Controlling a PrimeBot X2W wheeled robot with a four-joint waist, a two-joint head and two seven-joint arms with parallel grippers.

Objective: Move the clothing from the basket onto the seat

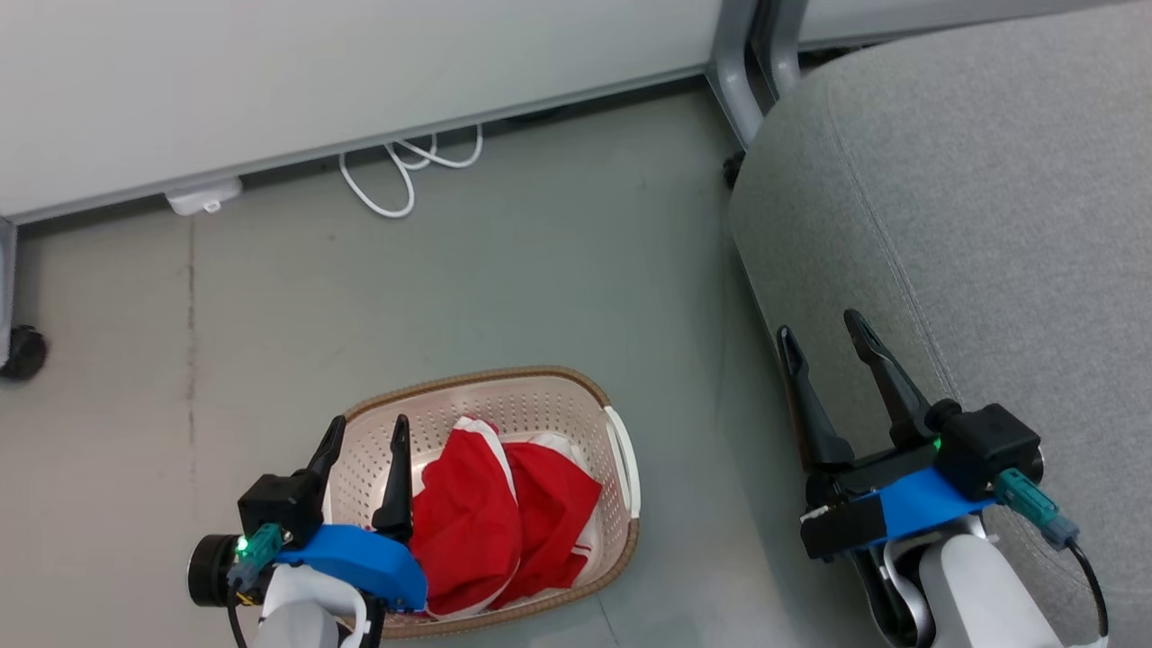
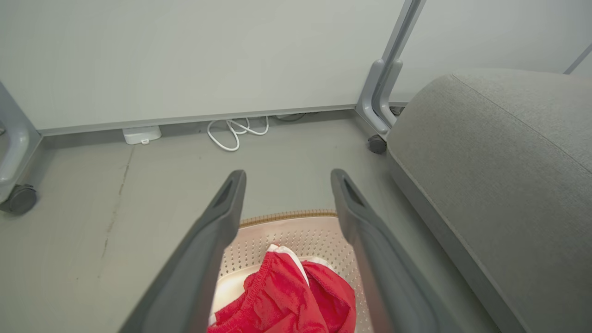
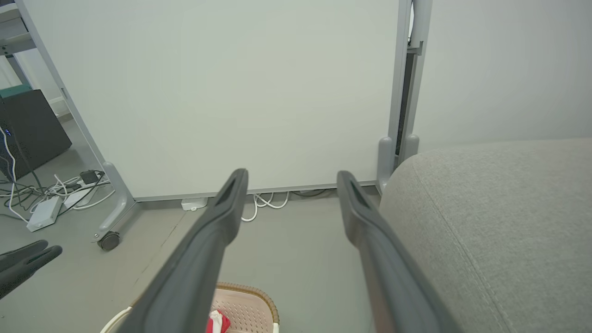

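The red clothing (image 1: 504, 513) lies heaped in the basket (image 1: 531, 407), which stands on the floor (image 1: 540, 270) near the grey seat (image 1: 990, 225). The left tool (image 1: 370, 420) hangs above the basket's left end, fingers wide apart, holding nothing. The right tool (image 1: 817, 324) is at the seat's edge, equally wide and empty.
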